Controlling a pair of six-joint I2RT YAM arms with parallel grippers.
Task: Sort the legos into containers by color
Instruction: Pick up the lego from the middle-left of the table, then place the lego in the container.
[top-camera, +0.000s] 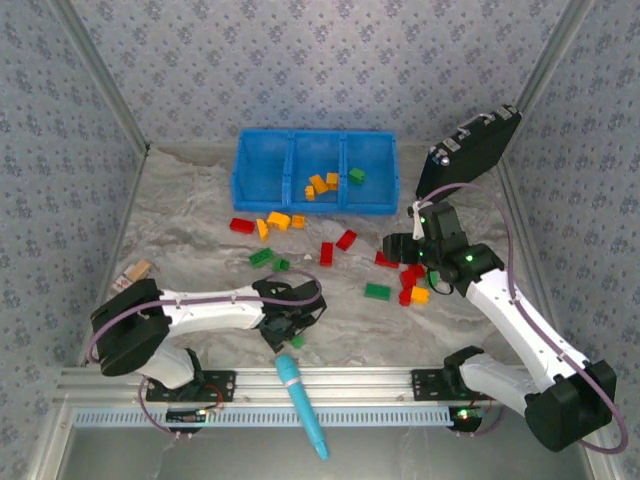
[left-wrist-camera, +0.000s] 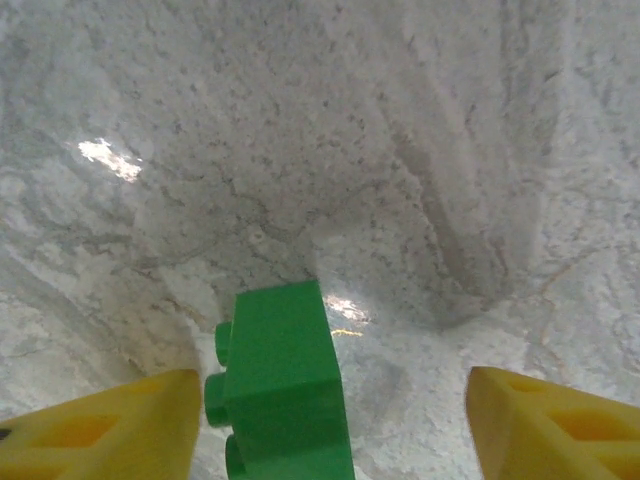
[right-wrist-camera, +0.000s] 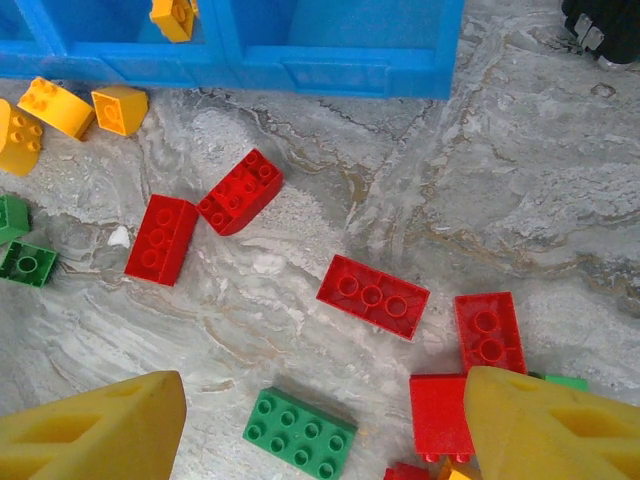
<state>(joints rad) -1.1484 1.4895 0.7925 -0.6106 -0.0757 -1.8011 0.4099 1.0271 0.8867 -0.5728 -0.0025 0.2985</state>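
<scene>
Left claw (left-wrist-camera: 334, 375), jaws apart, down near the marbled table (left-wrist-camera: 300, 150). A green brick (left-wrist-camera: 280, 395) lies between its yellow fingers (left-wrist-camera: 110, 425), close to one and well clear of the other (not clamped). Seen from above, this brick sits near the front rail, just beside the tip of a cyan pen (top-camera: 302, 400).

Right claw (right-wrist-camera: 322, 385), jaws wide apart and holding nothing, hangs over several red bricks (right-wrist-camera: 372, 296) and a long green brick (right-wrist-camera: 300, 432).

The blue bin (top-camera: 315, 205) stands at the far side of the table. Its middle compartment holds orange-yellow bricks (top-camera: 320, 185); its right compartment holds a lone green brick (top-camera: 356, 176). Other loose bricks (top-camera: 279, 220), in red, orange-yellow and green, lie on the table in front of the bin. A black case (top-camera: 470, 148) stands tilted at the far right.
</scene>
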